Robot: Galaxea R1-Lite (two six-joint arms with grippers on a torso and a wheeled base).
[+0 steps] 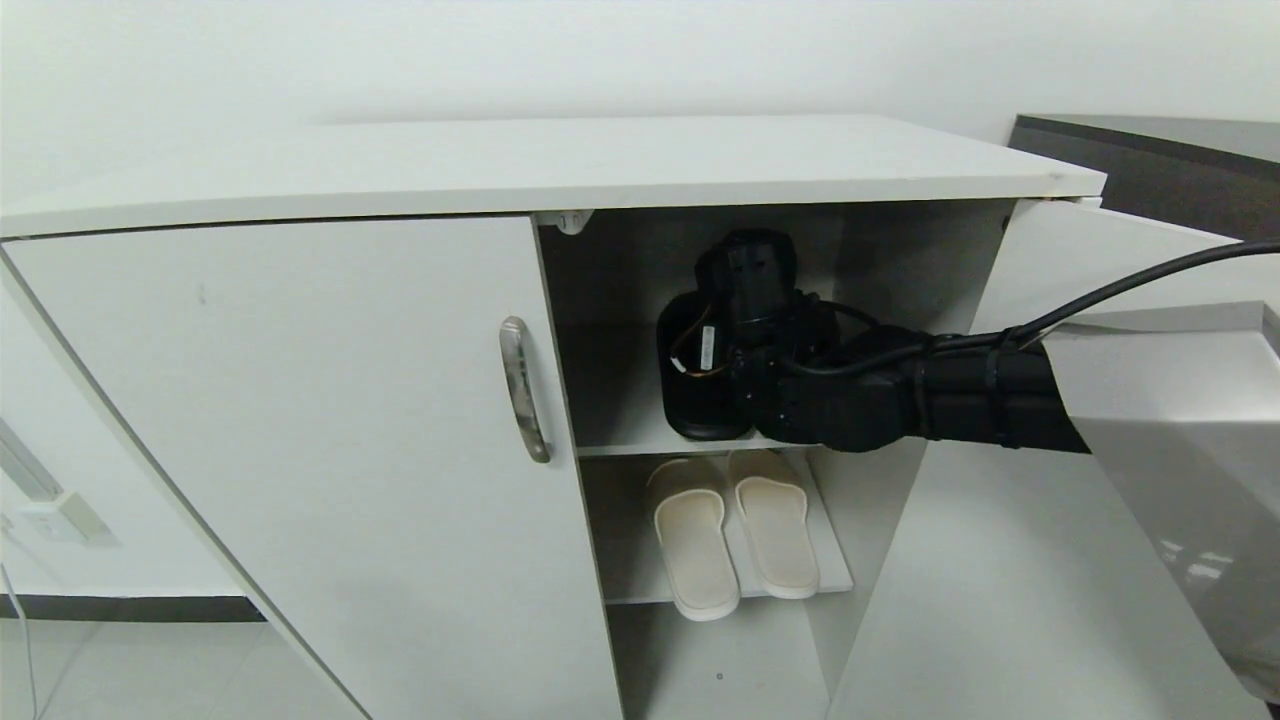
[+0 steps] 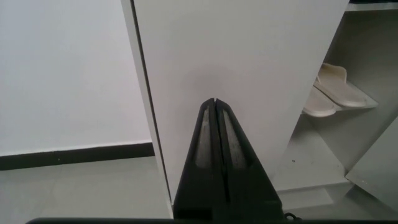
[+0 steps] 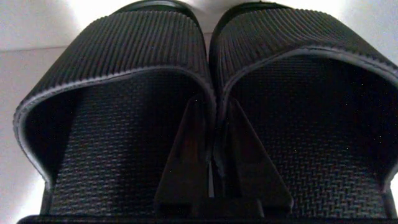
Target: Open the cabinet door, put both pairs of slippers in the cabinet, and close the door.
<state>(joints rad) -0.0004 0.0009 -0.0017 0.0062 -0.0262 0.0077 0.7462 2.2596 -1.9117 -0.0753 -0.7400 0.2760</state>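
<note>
Right gripper [image 3: 214, 121] pinches the black slippers [image 3: 146, 56] on the shelf [image 1: 620, 440] above the cream slippers [image 1: 775, 525], best set them flat before letting go.

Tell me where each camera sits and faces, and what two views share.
Head view: on the head, looking down at the cabinet; right arm by black slippers inside.
Left wrist view: on that wrist, facing the closed door; shut left pincer ahead.
Right wrist view: inside the cabinet, right pincer clamped on the black slippers.
Shared: beige slippers, in head and left wrist views.
</note>
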